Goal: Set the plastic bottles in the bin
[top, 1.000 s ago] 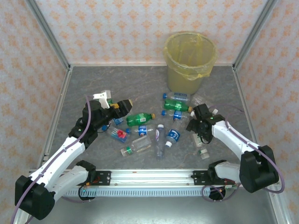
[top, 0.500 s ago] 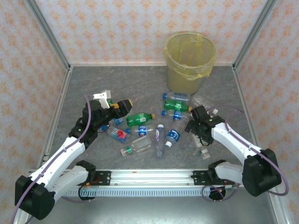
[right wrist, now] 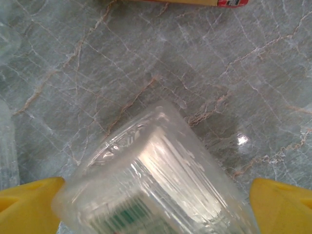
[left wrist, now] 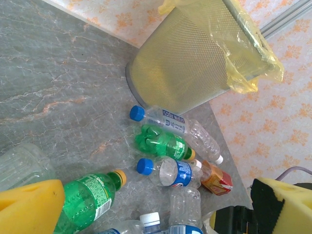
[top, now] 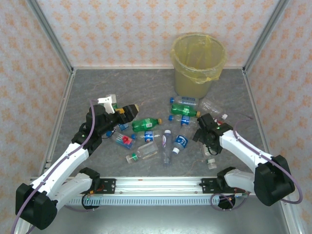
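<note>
Between the yellow pads (right wrist: 27,204) of the right gripper (right wrist: 156,204) lies a clear ribbed bottle (right wrist: 156,165), its broad end pointing away from the wrist. The jaws stand wide apart, one pad at each side of the bottle, and we cannot tell whether either pad touches it. Beneath it we see the grey marbled table (top: 122,87). From above, this gripper sits low at the right edge of the scattered bottles, on their near side.

The left gripper (left wrist: 156,214) also has its jaws fully spread, with nothing between them. It hangs above the table at the left of the cluster. Just to its right lies a green bottle with a yellow cap (left wrist: 87,197), on its side.

Farther right we note three bottles lying close together: a blue-capped bottle with a blue label (left wrist: 168,171), a green bottle with a crumpled body (left wrist: 161,141), and a clear blue-capped bottle (left wrist: 170,122) just beside the foot of the bin. A small orange-brown and red box (left wrist: 214,178) lies against the first of these.

The bin (top: 195,80), lined with a yellow bag, stands upright at the back of the table, well apart from both grippers.
</note>
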### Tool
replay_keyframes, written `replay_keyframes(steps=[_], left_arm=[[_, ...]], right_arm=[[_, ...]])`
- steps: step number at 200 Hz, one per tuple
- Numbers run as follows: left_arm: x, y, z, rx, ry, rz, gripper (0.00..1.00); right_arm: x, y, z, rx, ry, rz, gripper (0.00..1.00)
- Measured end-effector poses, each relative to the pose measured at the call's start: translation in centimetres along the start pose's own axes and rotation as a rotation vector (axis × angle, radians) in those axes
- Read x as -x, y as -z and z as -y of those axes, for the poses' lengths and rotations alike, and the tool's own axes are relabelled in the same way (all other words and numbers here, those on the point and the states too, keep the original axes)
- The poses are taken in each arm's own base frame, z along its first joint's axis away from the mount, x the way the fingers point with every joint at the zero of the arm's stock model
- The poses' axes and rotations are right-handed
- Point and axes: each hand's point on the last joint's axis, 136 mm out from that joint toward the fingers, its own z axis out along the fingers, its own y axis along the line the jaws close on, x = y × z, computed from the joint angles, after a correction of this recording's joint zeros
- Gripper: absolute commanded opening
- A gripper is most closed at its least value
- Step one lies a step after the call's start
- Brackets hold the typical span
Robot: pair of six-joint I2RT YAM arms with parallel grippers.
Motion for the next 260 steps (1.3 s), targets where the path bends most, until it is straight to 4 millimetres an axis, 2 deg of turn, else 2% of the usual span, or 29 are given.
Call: replay_keyframes(steps=[67,127,167,192,260], left_arm=[[0.3,0.6,0.5,-0.007,-0.003,0.008,0.99],[0.2,0.9,0.5,-0.003,-0.002,0.004,0.99],[0.4,1.0,0.7,-0.007,-0.003,0.005,0.99],[0.5,1.0,1.0,-0.018,-0.004,0.003,0.99],[0.5,0.6,1.5,-0.031,-0.003,-0.015,0.99]], right_arm=[[0.1,-1.6,-0.8,-0.008,0.003,-0.016,0.82],[0.0,-2.8,-0.9,-0.037,0.022,-0.039,0.78],[0.4,-2.7,-1.5,-0.027,0.037,-0.035,0.73],[0.3,-2.7,-1.5,-0.023,0.047,-0.038,0.61],[0.6,-2.2,-1.9,-0.002,0.051,-0.025,0.56]])
